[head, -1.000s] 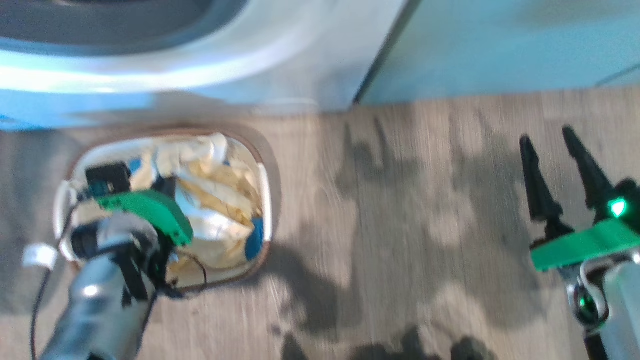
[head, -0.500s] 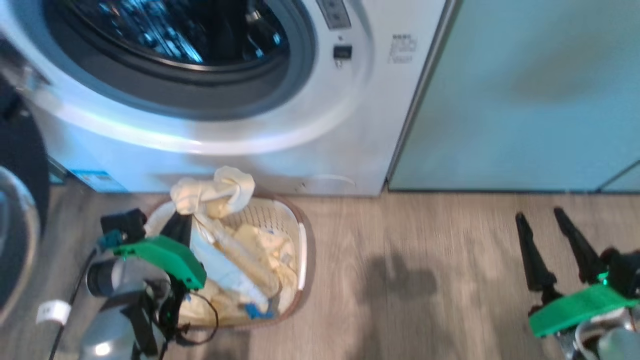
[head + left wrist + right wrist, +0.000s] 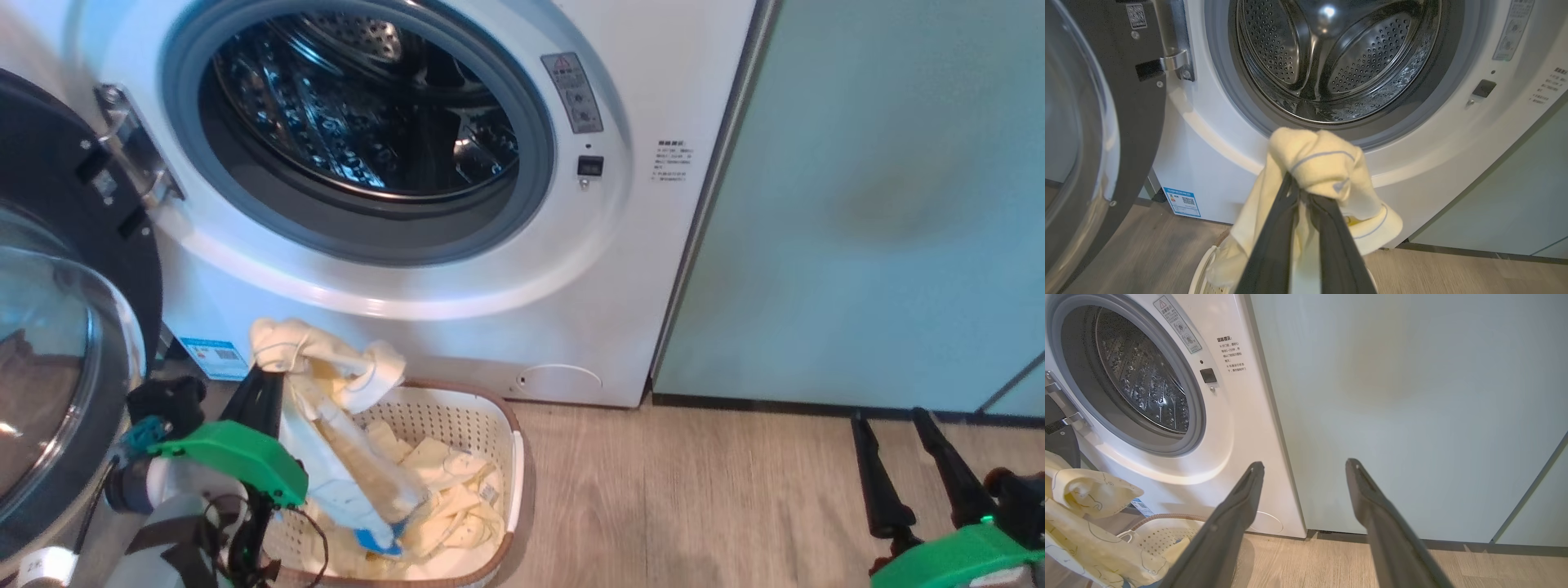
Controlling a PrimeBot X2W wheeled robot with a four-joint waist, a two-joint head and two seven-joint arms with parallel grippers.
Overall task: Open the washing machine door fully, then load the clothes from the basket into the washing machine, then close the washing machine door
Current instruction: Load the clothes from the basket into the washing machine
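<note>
The washing machine (image 3: pixel 653 269) stands on the wooden floor (image 3: pixel 694 498), with a pale teal cabinet (image 3: pixel 882 204) just beside its right side. The washing machine door (image 3: pixel 49 188) is swung wide open on its steel hinge (image 3: pixel 135 151) at the left of the opening. Its glass bowl bulges toward the camera in the head view, and the perforated drum (image 3: pixel 367 106) is exposed behind the grey seal.

The basket (image 3: pixel 461 406) sits on the floor close against the foot of the machine, between the small blue sticker (image 3: pixel 214 355) and the round service flap (image 3: pixel 559 380).

The left gripper (image 3: pixel 1300 192) hangs over the basket's left end, its fingers drawn almost together and pinched on a pale yellow garment (image 3: pixel 326 359). The bunched top of that garment folds over the fingertips, level with the white front panel below the drum opening. The rest of it trails down into the basket, where the other clothes (image 3: pixel 445 494) lie loosely piled, one with blue trim.

The right gripper (image 3: pixel 1304 463) is well apart to the right, above the floor in front of the cabinet. Its fingers are spread wide and empty, pointing at the cabinet face.
</note>
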